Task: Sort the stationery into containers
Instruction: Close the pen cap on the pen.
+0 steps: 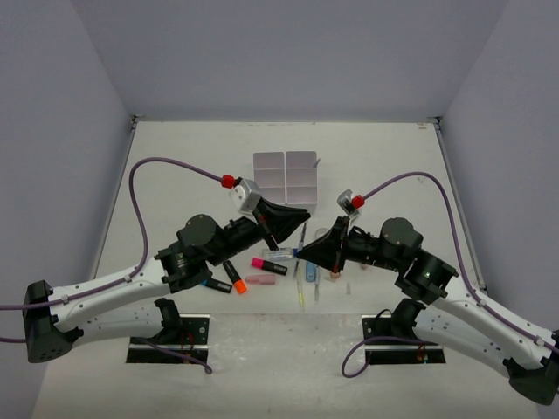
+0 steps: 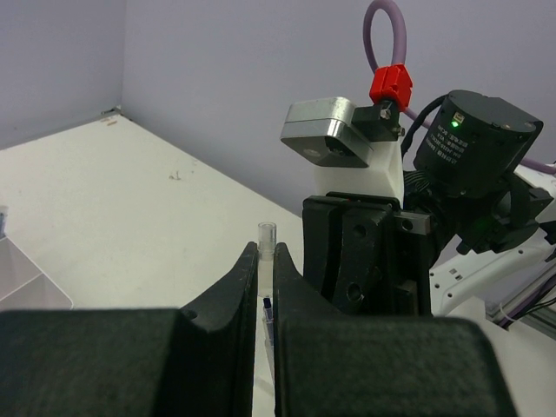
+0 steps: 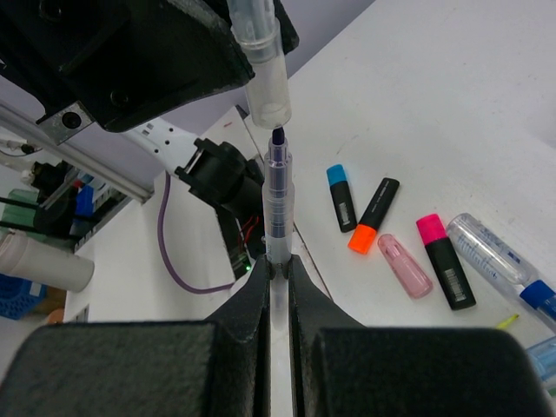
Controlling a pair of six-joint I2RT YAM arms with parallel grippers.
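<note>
Bright, even light falls from above on the white bench (image 1: 175, 166); the shadows on it are soft and faint. In the wrist views the left claw (image 2: 266, 252) and right claw (image 3: 278, 265) look dark and blurred up close.

The blue-ended highlighter (image 3: 341, 195), orange-ended highlighter (image 3: 372, 214) and pink-ended highlighter (image 3: 445, 261) have black bodies, the eraser (image 3: 405, 265) is pale pink, the pen (image 3: 276, 200) and pen cap (image 3: 258, 52) clear, the pen's tip dark blue, the organiser tray (image 1: 286, 168) and tabletop (image 1: 393, 148) white, the cable (image 1: 166, 161) purple

White arms (image 1: 105, 288), black joints (image 1: 199, 236) (purple cables (image 1: 175, 161), red clips (image 1: 229, 182)).
</note>
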